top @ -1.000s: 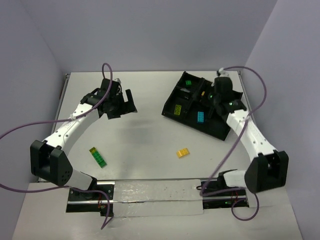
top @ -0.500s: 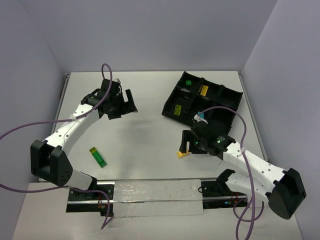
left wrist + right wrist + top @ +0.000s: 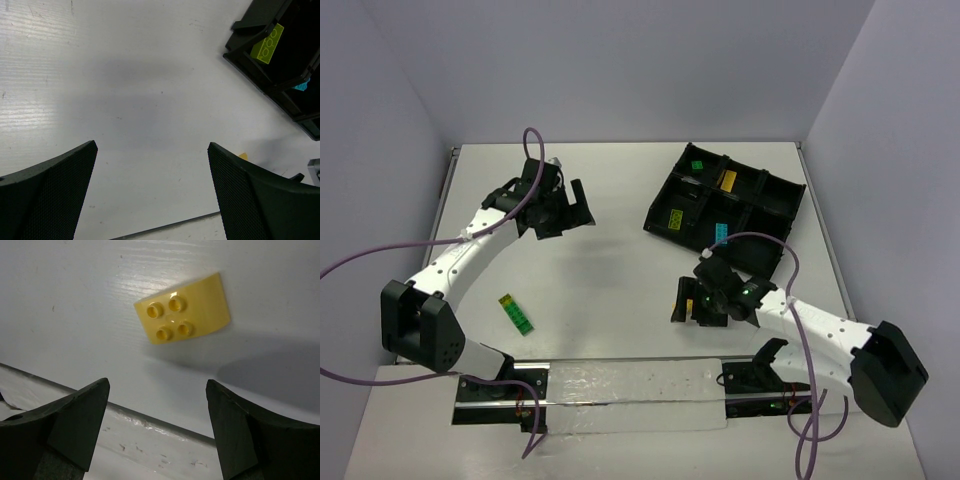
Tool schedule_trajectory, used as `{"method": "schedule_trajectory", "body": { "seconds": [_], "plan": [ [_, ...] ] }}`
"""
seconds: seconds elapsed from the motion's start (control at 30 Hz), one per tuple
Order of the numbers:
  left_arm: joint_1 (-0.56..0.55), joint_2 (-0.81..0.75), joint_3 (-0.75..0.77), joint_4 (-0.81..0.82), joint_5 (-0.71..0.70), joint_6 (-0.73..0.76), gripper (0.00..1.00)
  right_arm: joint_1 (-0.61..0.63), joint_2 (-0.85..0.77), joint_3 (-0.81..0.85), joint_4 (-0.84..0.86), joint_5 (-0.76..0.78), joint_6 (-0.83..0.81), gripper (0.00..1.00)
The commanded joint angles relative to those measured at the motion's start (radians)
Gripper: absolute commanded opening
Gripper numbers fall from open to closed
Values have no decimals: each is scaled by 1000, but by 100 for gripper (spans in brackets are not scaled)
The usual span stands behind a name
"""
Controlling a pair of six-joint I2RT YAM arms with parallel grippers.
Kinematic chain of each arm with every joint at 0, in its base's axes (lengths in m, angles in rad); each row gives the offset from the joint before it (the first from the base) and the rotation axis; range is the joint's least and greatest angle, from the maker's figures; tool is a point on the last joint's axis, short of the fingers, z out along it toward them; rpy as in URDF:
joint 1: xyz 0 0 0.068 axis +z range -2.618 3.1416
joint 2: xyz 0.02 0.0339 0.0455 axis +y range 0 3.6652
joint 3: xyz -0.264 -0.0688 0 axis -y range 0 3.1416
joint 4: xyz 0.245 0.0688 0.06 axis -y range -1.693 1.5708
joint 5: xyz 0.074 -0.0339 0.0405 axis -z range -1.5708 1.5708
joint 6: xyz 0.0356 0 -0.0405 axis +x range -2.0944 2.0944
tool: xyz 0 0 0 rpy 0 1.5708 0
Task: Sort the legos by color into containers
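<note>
Close to the near edge of the tabletop, right of its middle, the right gripper (image 3: 695, 305) hangs low with its jaws spread wide and nothing in them. The yellow lego (image 3: 182, 315) lies studs up on the bare table, just ahead of the fingertips and slightly right of the middle of the gap. Its long axis runs nearly from finger to finger, tipped up a little at the right. My judgement is that the gripper must ease forward and down so the jaws close on the short ends. A green lego (image 3: 517, 313) lies towards the near left corner, close beside the left arm. Further back on the left, the left gripper (image 3: 565, 210) hovers wide and empty. The tray (image 3: 790, 190) sits by the far right corner, holding green, yellow and cyan bricks in separate compartments
</note>
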Motion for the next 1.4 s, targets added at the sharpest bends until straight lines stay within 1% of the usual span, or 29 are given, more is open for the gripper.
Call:
{"method": "schedule_trajectory", "body": {
  "seconds": [0.0,0.1,0.23,0.43,0.5,0.63,0.7,0.73,0.8,0.83,0.87,0.93,1.0,1.07,1.17,1.27,1.33,1.37],
  "plan": [
    [3,-39,1,14,7,6,99,13,89,42,102,36,-14,86],
    [3,-36,-1,15,13,8,99,12,194,97,108,98,-37,86],
    [5,-34,0,16,12,14,98,15,292,165,122,165,-64,86],
    [5,-35,1,6,3,27,98,33,386,255,105,224,-116,85],
    [5,-35,0,2,1,29,98,51,410,285,78,254,-128,82],
    [5,-36,-7,8,8,29,98,100,438,315,40,295,-147,67],
    [3,-35,-10,9,9,26,98,122,440,318,25,310,-147,54],
    [3,-31,-12,13,13,26,98,136,441,319,14,324,-145,42],
    [4,-28,-16,19,18,26,98,147,445,327,-2,340,-142,27],
    [3,-25,-18,22,23,26,98,153,448,338,-16,351,-141,17],
    [3,-22,-19,24,27,26,98,154,449,350,-27,359,-143,11],
    [3,-17,-18,26,33,27,98,156,439,394,-63,377,-154,3],
    [5,-17,-16,24,32,31,98,153,413,446,-95,411,-167,1],
    [5,-19,-10,19,22,36,97,141,373,506,-116,444,-190,1],
    [4,-29,-6,21,10,45,97,17,339,582,-115,449,-238,1],
    [4,-41,-5,22,0,49,97,-108,330,649,-68,408,-272,1],
    [5,-48,-7,22,-4,55,97,-227,346,698,-47,367,-291,1],
    [5,-49,-7,20,-4,55,97,-229,361,699,-40,366,-296,1]
  ]
}}
